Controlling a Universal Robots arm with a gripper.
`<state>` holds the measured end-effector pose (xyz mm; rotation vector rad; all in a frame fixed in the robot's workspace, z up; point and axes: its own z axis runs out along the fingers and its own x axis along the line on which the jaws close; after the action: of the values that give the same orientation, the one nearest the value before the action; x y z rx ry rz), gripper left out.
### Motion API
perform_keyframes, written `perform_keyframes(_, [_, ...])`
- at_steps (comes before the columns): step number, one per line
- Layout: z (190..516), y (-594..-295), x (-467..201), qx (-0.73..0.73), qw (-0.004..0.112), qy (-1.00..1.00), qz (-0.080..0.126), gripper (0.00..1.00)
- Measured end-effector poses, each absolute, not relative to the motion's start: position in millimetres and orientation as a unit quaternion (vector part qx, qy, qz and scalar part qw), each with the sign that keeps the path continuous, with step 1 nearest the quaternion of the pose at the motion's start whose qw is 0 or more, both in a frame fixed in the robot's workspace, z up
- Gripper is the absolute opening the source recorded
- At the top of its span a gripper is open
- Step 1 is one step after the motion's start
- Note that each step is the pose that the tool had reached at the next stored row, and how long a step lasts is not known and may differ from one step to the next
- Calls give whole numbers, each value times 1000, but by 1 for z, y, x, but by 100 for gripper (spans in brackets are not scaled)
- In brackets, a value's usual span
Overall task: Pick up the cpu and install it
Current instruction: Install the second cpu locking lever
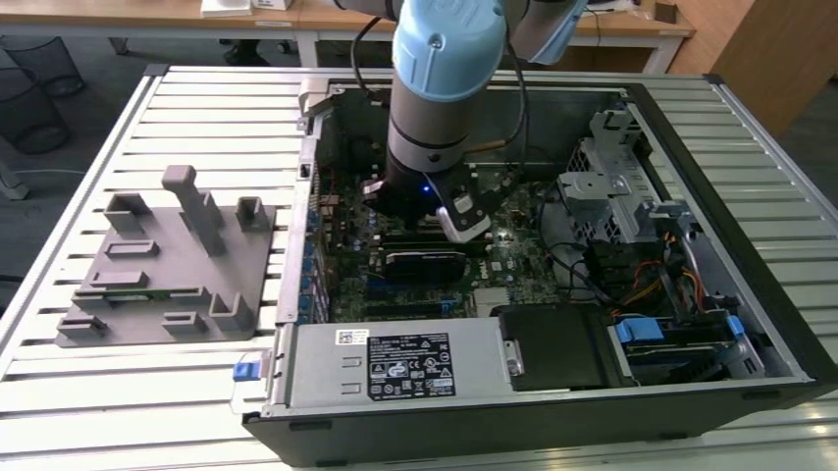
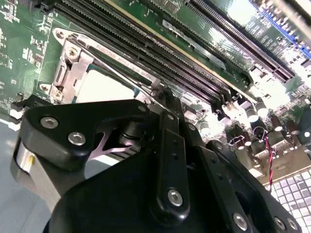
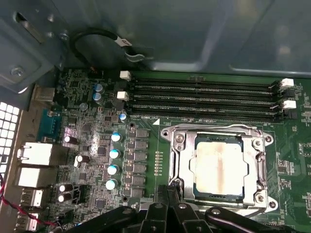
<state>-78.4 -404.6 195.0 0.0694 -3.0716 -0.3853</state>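
Cpu [image 3: 218,167] lying flat inside the metal socket frame [image 3: 260,167] on the motherboard [image 3: 87,145], beside the memory slots [image 3: 204,97], gripper [image 3: 167,206] just above the frame's edge, jaws shut on nothing.

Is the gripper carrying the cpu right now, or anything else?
Nothing appears to be held. The cpu sits in its socket on the motherboard, with the gripper at the socket's edge; whether it touches anything cannot be told.
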Motion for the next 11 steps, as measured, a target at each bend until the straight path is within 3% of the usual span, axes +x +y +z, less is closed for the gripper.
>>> perform_keyframes(11, [216, -405, -78, 22, 23, -992, -125, 11])
